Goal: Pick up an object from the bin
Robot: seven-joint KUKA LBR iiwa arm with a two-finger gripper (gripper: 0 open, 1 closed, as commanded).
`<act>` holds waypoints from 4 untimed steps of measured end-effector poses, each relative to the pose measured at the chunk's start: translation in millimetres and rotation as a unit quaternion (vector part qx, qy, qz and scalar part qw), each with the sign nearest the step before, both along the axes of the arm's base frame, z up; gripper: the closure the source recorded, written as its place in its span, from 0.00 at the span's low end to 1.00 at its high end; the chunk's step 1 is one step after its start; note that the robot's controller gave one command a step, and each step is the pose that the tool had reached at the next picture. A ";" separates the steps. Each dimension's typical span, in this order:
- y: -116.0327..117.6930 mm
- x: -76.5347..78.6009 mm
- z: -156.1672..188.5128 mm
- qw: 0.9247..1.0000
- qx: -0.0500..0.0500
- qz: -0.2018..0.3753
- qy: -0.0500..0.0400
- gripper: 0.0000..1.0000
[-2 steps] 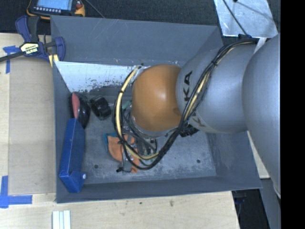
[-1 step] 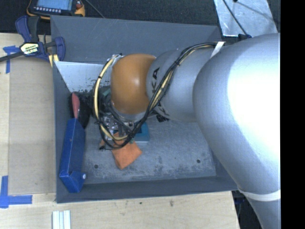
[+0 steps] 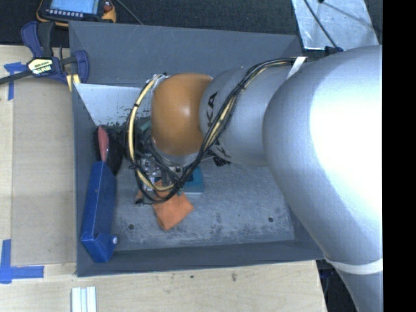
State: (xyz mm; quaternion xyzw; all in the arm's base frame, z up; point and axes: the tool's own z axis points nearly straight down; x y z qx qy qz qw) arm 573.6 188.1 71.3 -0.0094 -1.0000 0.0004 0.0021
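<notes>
Tool (image 3: 153, 178) low in grey metal bin (image 3: 247, 210), left of centre, under the arm's orange cover; spread or pinching, cannot tell. Orange soft wedge-shaped piece (image 3: 173, 212) just beside it at 5 o'clock. Small flat blue block (image 3: 195, 183) at 3 o'clock, partly under the arm. Long blue rectangular box (image 3: 97, 212) at 8 o'clock along the wall. Slim red stick (image 3: 103, 143) at 10 o'clock.

One camera, above the bin (image 3: 250, 207), tilted slightly, close in

A dark surface (image 3: 195, 2) ran along the top, with a lit blue display (image 3: 73, 3) at its left and a pale sheet (image 3: 338, 21) at its right.
</notes>
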 end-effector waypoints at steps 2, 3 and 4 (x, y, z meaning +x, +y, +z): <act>-11.8 -3.9 72.1 1.000 0.001 0.000 -0.004 1.00; -17.3 -27.7 85.9 1.000 -0.002 0.006 0.006 1.00; -2.1 -25.1 150.1 1.000 -0.001 0.012 0.001 1.00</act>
